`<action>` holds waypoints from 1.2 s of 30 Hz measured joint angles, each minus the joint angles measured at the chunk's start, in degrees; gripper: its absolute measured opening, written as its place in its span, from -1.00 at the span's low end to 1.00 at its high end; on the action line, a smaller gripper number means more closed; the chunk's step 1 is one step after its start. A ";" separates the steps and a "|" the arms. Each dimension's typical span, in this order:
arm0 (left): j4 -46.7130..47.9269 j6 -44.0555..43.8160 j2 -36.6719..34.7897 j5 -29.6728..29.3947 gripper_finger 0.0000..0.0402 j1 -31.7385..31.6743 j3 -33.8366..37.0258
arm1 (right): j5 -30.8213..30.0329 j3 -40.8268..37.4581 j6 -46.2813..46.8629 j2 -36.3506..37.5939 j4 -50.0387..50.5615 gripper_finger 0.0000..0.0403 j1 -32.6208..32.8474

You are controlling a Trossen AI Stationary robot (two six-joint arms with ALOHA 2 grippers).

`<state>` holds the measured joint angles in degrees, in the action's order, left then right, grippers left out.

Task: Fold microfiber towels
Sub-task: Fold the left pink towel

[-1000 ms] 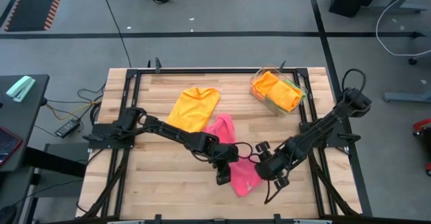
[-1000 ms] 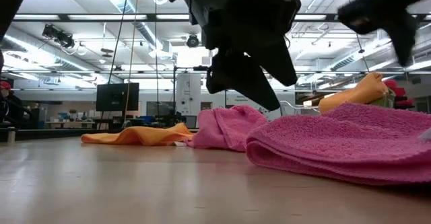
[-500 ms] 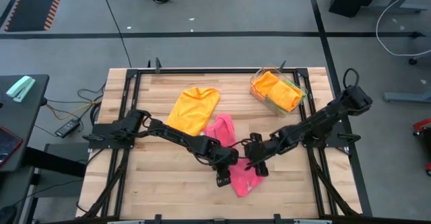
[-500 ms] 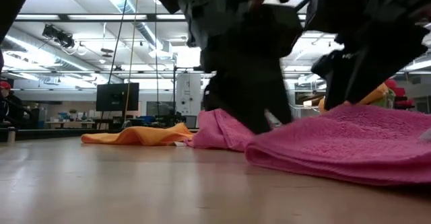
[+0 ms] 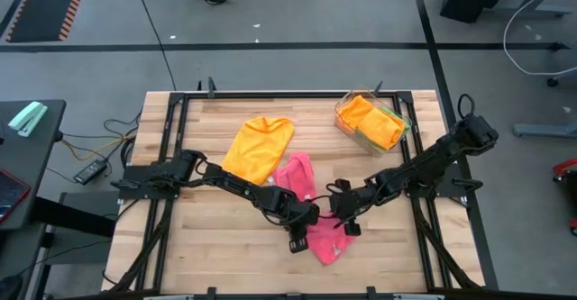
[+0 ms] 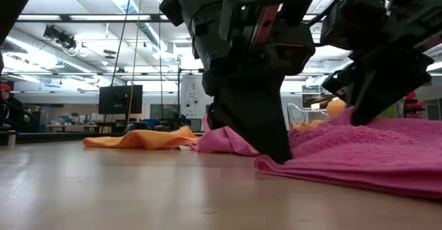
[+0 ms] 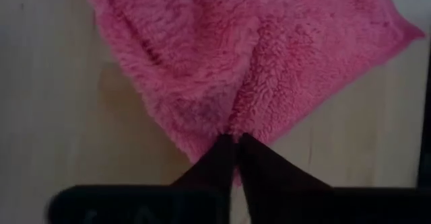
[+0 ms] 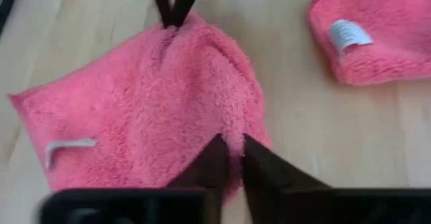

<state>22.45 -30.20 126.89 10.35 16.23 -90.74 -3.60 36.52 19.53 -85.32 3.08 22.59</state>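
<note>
Grasp step: my left gripper point(image 7: 234, 143) & right gripper point(image 8: 232, 145) jaws pinched on opposite edges of pink towel point(image 5: 317, 223), mid-front tabletop point(image 5: 207, 237). Next: lift both evenly, fold over w/o slipping.

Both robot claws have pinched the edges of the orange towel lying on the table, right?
Not quite: it is the pink towel, not the orange towel, which lies untouched farther back. The left gripper and right gripper each pinch an edge of it, as both wrist views show.
</note>
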 joint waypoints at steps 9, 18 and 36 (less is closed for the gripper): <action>2.09 1.64 -0.39 0.97 -0.93 -0.42 0.00 | 1.39 1.63 3.15 4.02 4.35 -0.96 0.04; 2.27 3.74 -1.35 3.05 -0.92 -0.93 -0.07 | -4.43 0.02 7.99 12.34 10.83 -0.95 0.44; -3.11 -6.17 -4.89 0.61 0.27 -5.43 -0.06 | -5.18 0.19 8.64 16.27 14.20 -0.31 -0.09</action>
<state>19.34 -36.37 122.00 10.96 10.80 -90.80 -8.78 36.71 28.16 -69.05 17.28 22.50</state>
